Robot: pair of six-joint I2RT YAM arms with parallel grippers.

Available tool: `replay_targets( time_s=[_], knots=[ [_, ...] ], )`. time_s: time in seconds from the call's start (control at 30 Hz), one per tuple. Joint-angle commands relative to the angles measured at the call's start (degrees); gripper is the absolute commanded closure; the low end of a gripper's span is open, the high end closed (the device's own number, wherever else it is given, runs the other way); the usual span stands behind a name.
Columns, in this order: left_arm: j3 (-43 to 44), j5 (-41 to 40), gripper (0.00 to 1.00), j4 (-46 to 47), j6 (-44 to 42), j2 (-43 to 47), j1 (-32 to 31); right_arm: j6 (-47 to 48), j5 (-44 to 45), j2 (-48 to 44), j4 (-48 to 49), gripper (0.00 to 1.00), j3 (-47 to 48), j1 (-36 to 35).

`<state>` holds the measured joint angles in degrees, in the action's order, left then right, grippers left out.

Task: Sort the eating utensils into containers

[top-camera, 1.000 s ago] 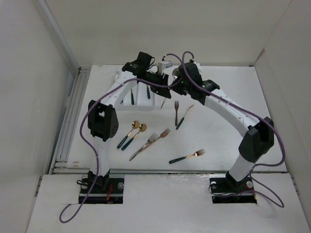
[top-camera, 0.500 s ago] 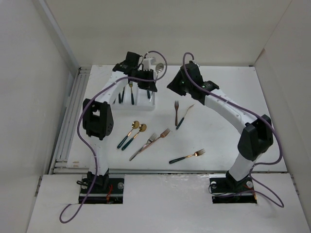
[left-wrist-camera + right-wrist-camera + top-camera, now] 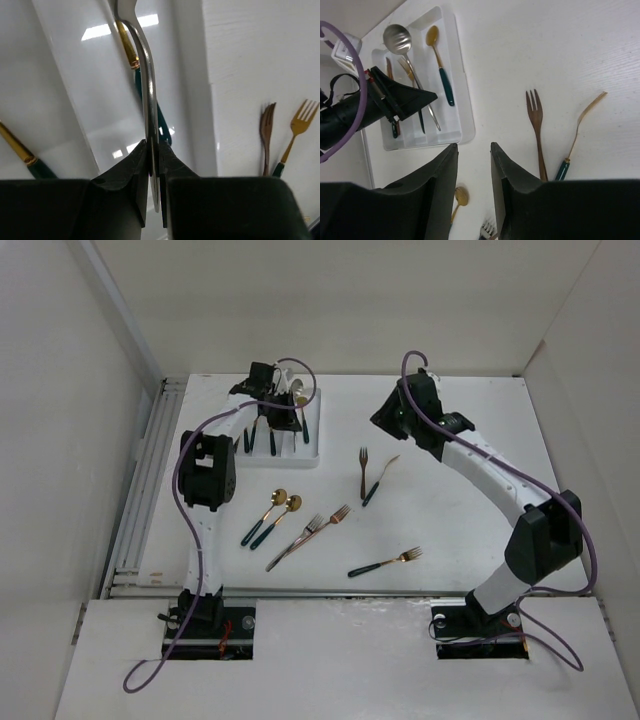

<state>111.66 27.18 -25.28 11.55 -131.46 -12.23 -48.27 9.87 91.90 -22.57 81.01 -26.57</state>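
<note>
The left gripper [image 3: 152, 150] is clamped on the handle of the silver spoon [image 3: 145, 75], over the outer compartment of the white tray [image 3: 462, 127], where 1 gold spoon [image 3: 440, 60] lies. It is best lowered flat, parallel to the dividers, before release. The right gripper [image 3: 474, 165] hangs apart, empty. No writing is legible.

We count one white tray [image 3: 457, 65], 11 o'clock, three compartments. Loose, 4–6 o'clock of tray: five forks [image 3: 363, 465], two gold spoons [image 3: 294, 503]. At tray: one silver spoon [image 3: 397, 36], four green-handled pieces [image 3: 446, 90].
</note>
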Motion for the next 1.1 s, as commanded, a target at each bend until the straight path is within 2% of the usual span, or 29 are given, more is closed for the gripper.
replay_targets(
  time_s=[0.0, 0.13, 0.27, 0.4, 0.43, 0.53, 0.7, 1.07],
  knots=[
    [2.7, 0.7, 1.0, 2.3, 1.5, -0.7, 0.2, 1.9, 1.8, -0.4, -1.0, 0.62, -0.3, 1.1],
    [2.7, 0.7, 1.0, 2.3, 0.8, -2.1, 0.2, 1.9, 3.4, 1.8, -8.3, 0.53, -0.3, 2.3],
    [2.7, -0.6, 0.92, 1.8, -2.0, -2.1, 0.2, 2.4, 4.2, 1.2, -10.9, 0.44, -4.5, 2.3],
    [2.1, -1.3, 0.75, 1.2, -4.0, -2.1, -0.9, 2.4, 4.8, 2.3, -8.7, 0.44, -6.8, 2.3],
    [1.6, -1.9, 0.67, 0.7, -4.0, -2.1, -1.0, 2.4, 4.8, 4.2, -8.7, 0.44, -6.8, 2.3],
    [1.5, -2.0, 0.61, 0.1, -4.5, -2.1, -1.5, 3.1, 4.8, 7.2, -8.7, 0.47, -4.4, 0.9],
    [1.5, -4.2, 0.58, -1.0, -4.5, -0.1, -1.5, 5.1, 3.7, 13.4, -8.7, 0.53, -1.5, -1.0],
    [3.4, -10.3, 0.52, -3.4, -8.2, 9.0, -2.0, 4.1, 4.2, 20.5, -11.9, 0.53, 0.1, -2.2]
  ],
)
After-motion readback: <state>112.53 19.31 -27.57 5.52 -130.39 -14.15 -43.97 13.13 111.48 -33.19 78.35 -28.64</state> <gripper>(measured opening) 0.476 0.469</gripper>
